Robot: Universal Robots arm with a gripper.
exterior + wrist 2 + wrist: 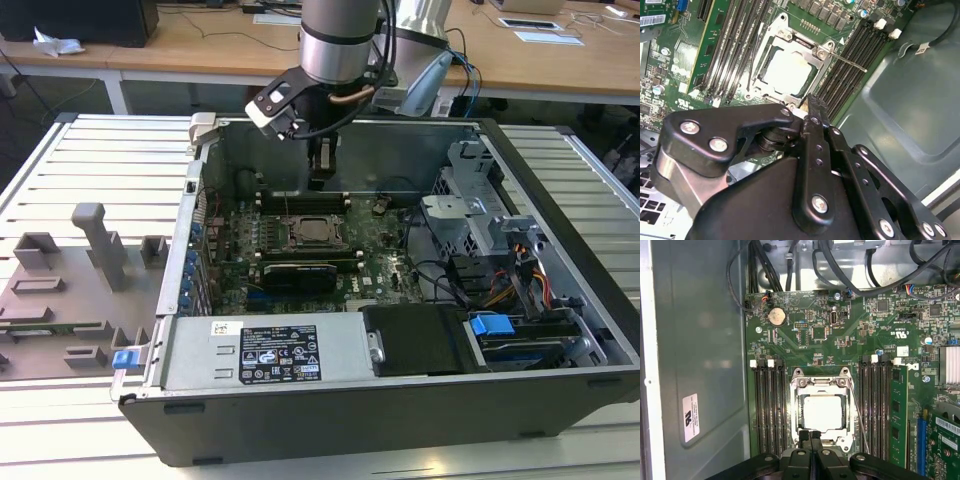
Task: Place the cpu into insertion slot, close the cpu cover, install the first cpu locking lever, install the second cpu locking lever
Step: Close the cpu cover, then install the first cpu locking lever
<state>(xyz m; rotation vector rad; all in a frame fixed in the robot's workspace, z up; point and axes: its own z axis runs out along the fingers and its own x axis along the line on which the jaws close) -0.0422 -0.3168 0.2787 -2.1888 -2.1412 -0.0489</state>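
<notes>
In the first wrist view, near edge of the thin square silver metal cpu cover (821, 384) hidden behind the meeting fingertips of the black metal gripper (809, 436), itself cut off by the picture's edge. Thin silver wire locking lever (858, 410) beside the cover too fine to tell whether hooked down. In the second wrist view, much of the green circuit board (805, 25) blocked by the gripper's body. In the exterior view, grey-and-silver robot arm (335, 40) cut off at the top edge; square silver-rimmed insertion slot (310, 232) too small to tell its contents.

Exterior high, wide; wrist views share insertion slot (801, 390)
</notes>
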